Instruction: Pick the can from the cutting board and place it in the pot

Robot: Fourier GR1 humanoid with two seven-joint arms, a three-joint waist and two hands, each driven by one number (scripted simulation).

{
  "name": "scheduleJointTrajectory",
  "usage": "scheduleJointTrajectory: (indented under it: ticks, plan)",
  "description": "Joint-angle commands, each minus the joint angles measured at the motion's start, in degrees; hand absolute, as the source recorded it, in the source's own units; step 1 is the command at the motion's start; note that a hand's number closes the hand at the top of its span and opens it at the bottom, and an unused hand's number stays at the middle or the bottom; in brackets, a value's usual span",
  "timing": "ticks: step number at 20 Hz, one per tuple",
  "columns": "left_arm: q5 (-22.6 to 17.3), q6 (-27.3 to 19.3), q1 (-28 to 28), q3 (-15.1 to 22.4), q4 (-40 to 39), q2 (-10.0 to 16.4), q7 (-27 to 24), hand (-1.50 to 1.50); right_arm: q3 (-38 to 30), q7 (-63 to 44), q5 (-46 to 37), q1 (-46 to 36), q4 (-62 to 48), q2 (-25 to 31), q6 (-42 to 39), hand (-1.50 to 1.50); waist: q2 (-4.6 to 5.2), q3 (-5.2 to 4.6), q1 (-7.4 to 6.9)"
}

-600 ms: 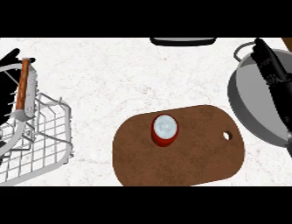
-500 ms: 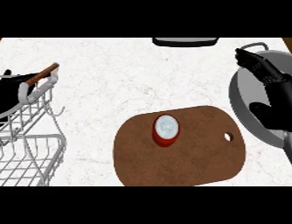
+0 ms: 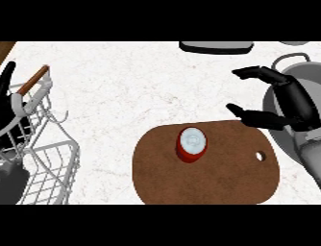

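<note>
A red can (image 3: 191,144) with a pale lid stands upright on the brown cutting board (image 3: 213,178) at the lower middle. The grey pot (image 3: 318,77) sits at the right edge, partly hidden by my right arm. My right hand (image 3: 288,103) hovers open just right of the can, its thumb pointing left toward the can and its fingers spread above; it touches nothing. My left hand (image 3: 0,108) shows at the left edge, behind the white wire basket's (image 3: 43,158) rim, fingers straight and upward.
The wire basket with a wooden handle (image 3: 34,80) fills the lower left. A dark flat object (image 3: 214,46) lies at the counter's far edge. White marble counter (image 3: 128,86) stretches between the basket and the board.
My right hand has come left off the pot toward the can. The basket and my left hand have shifted and tilted at the left side. The can stays put.
</note>
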State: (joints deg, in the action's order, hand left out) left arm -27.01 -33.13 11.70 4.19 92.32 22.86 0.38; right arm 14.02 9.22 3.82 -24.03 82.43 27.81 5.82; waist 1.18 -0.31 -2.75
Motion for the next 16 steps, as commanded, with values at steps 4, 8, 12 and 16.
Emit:
scheduleJointTrajectory:
  ticks: [4, 8, 12, 16]
  plan:
    - [2.2, 6.3, 0.4, 9.6, -3.1, 6.9, 1.3, 0.0, 0.2, 17.3, 0.9, -1.0, -7.9, -3.9, -5.2, -1.5, -0.56, 0.48, 1.86]
    - [-0.4, 7.1, -0.5, 8.9, -3.0, 9.4, 1.1, 0.0, 0.9, 13.7, 1.1, -3.8, -7.4, 0.6, -12.1, -1.5, -0.99, 0.36, 2.18]
    - [-0.9, 5.5, -0.1, 11.1, -4.0, 8.7, -0.1, 0.0, 6.2, 1.5, -0.9, -10.0, -4.3, 4.4, -19.3, -1.5, -1.25, 0.23, 2.45]
    - [-1.0, 3.1, 1.8, 12.8, -4.0, 8.5, 0.1, 0.0, 13.6, -6.0, -5.8, -13.6, -2.3, 5.1, -24.7, -1.5, -1.35, 0.24, 2.7]
